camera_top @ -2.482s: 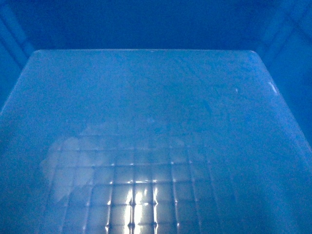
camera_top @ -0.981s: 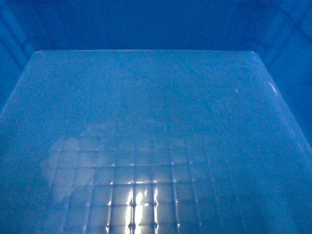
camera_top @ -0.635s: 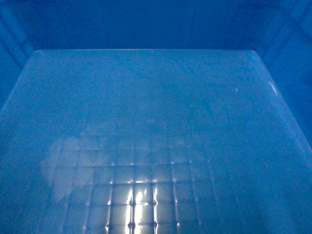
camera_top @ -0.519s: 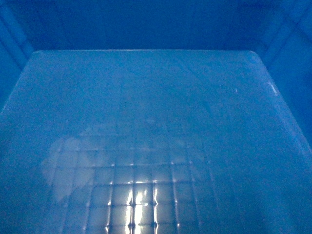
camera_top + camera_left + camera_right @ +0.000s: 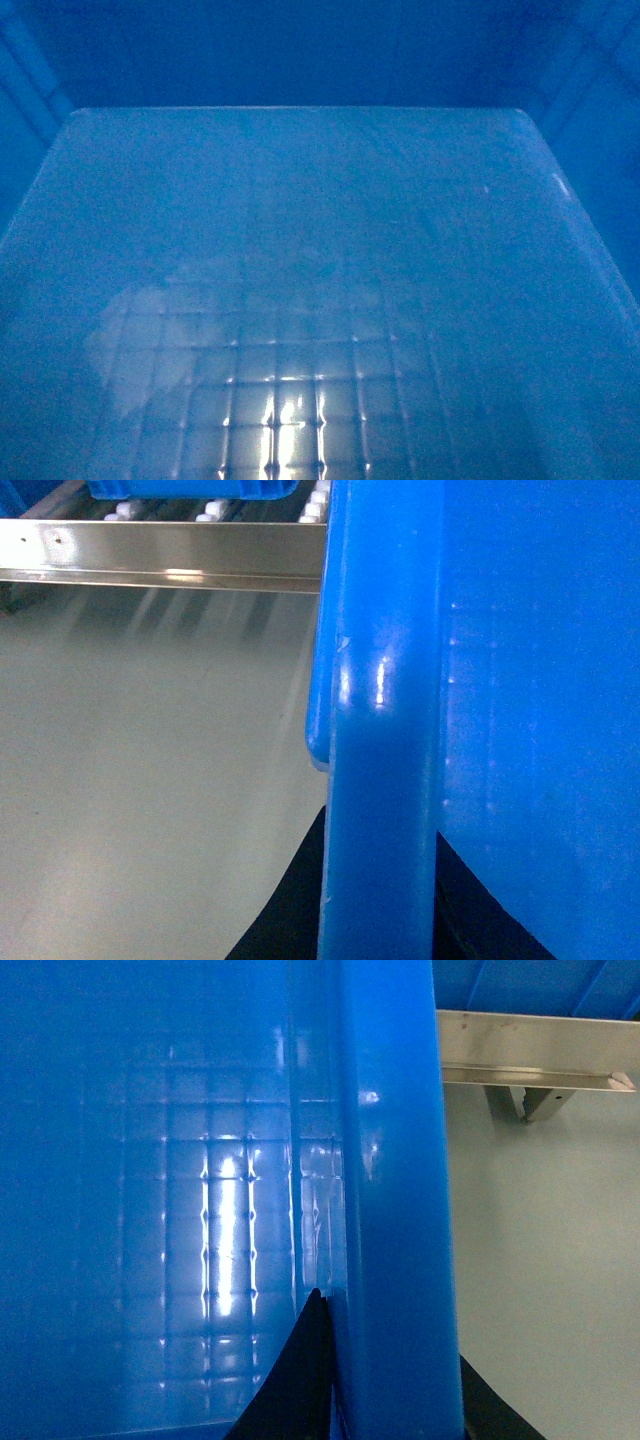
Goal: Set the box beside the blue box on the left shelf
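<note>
A: Blue plastic is filling the whole head view; we're looking down into the box (image 5: 320, 300), its grid floor shining at lower centre, walls rising at the top and sides. No gripper or shelf is showing here.

B: Empty, so I'd judge it light, but wide and stiff. Glossy too, so likely slippery. The thick rim looks like the place to hold.

A: Left wrist view: the rim is running down the middle, and the left gripper (image 5: 380, 935) is straddling it at the bottom, one dark finger (image 5: 285, 910) on each side, clamping it. The shelf (image 5: 160, 555) rail with white rollers is crossing the upper left, another blue box (image 5: 190, 488) sitting on it.

B: Right wrist view?

A: Same pose, mirrored: the right gripper (image 5: 385, 1405) is pinching the rim at the bottom, fingers either side. A steel rail is lying at upper right, so the box is hanging just short of the shelf.
</note>
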Tool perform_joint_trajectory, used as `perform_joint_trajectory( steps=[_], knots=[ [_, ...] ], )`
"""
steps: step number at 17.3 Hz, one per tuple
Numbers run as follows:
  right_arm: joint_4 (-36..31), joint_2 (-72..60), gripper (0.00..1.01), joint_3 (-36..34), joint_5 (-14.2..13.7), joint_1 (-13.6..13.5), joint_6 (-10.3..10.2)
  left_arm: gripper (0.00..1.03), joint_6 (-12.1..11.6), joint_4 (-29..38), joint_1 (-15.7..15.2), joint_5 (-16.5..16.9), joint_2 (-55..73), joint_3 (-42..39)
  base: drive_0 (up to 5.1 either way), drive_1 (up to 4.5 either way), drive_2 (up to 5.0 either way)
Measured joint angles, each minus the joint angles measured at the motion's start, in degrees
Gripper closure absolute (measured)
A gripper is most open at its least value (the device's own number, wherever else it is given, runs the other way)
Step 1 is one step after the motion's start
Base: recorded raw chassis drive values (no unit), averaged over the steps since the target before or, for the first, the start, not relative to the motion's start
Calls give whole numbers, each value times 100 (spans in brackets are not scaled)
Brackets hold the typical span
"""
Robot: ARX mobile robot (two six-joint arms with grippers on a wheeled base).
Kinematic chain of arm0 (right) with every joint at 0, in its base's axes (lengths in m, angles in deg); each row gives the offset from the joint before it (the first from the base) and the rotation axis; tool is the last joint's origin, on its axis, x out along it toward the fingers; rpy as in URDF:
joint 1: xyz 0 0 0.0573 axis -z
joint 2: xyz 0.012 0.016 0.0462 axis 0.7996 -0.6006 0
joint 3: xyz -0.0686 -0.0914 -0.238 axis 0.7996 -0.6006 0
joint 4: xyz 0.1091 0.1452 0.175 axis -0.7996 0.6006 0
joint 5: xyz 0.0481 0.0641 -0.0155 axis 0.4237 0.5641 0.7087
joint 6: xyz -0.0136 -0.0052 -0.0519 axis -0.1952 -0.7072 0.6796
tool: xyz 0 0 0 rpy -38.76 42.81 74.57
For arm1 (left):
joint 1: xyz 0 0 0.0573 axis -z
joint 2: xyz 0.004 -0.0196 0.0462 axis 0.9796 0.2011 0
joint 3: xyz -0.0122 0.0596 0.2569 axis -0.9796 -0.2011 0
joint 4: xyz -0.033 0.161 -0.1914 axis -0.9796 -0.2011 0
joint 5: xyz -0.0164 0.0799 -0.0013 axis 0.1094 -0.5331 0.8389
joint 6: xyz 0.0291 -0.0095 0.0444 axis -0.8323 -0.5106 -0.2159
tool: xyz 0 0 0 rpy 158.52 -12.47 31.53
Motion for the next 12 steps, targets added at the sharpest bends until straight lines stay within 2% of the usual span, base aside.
perform_joint_trajectory(
  steps=[12],
  knots=[
    [-37,0,88,0,-4,0,0,90,0,28,0,-13,0,0,0,0,0]
  ],
)
